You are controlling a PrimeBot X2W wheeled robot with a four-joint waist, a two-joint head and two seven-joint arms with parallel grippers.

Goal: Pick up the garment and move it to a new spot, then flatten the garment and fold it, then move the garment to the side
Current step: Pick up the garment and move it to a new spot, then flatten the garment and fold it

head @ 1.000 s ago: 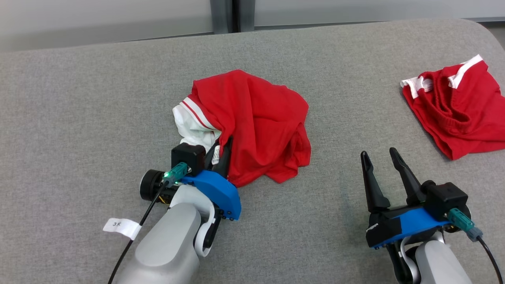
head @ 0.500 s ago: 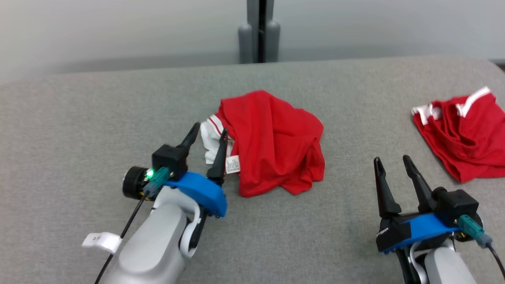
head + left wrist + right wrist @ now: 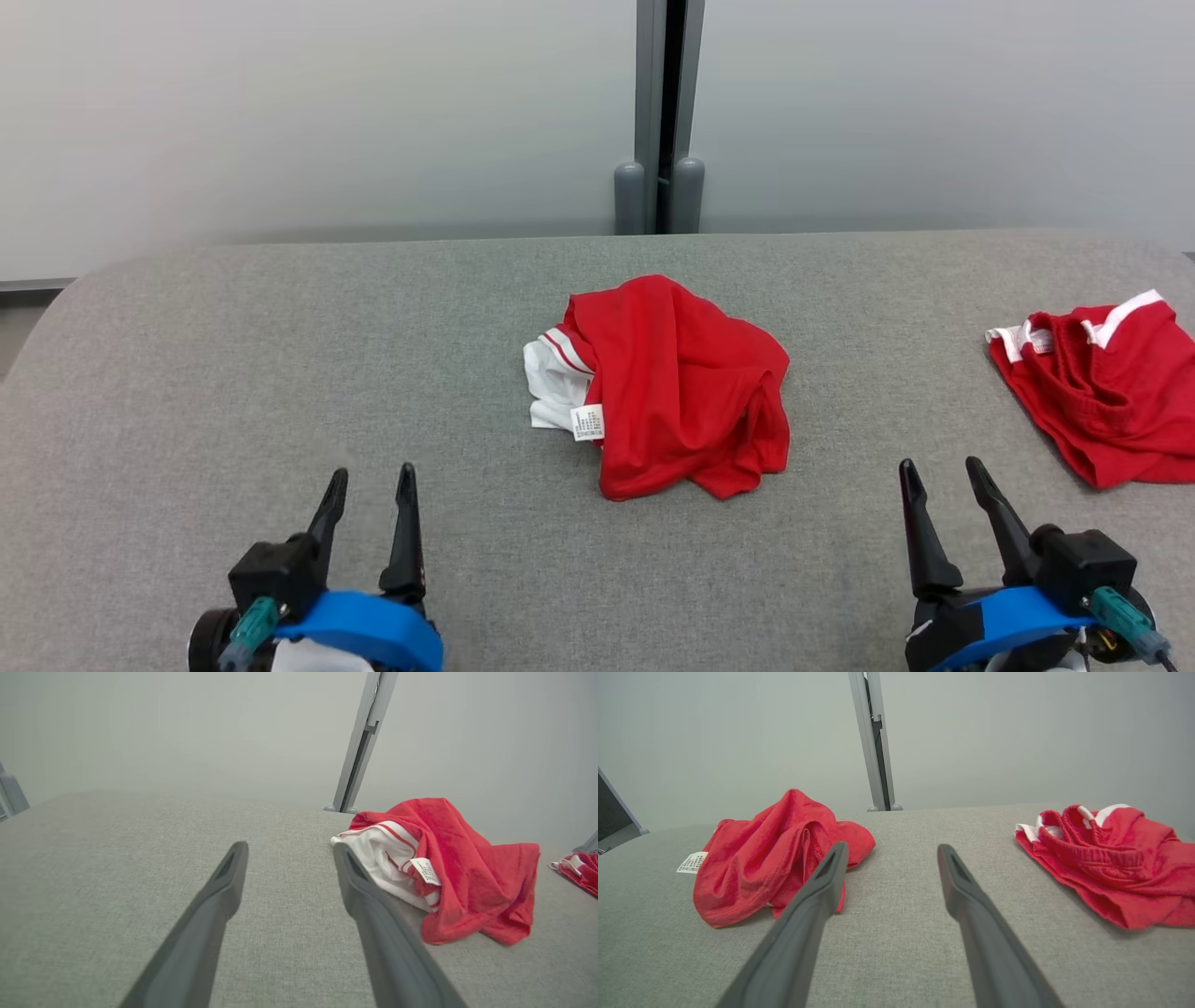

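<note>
A grey fabric-covered table point(image 3: 280, 373) is seen from above, with a pale wall point(image 3: 280, 112) behind it and a grey post point(image 3: 661, 112) standing at its far edge. The garment point(image 3: 681, 387), red with a white part striped in red, lies crumpled in a heap near the middle of the table. A small white tag point(image 3: 587, 423) sticks out on its near left side.

The left gripper point(image 3: 372, 473) is at the lower left, pointing away from the robot, spread wide and holding nothing. It is well apart from the garment, which lies ahead and to its right.

The right gripper point(image 3: 939, 464) is at the lower right, also spread wide and empty (it leans slightly to the left in the head view). It sits nearer the robot than the garment and the shorts point(image 3: 1102, 392), and between the two from side to side. The shorts are red with white trim, bunched near the table's right edge.

Neither gripper touches any cloth. In both wrist views the dark fingers point(image 3: 205, 924) stretch out over bare grey fabric.
</note>
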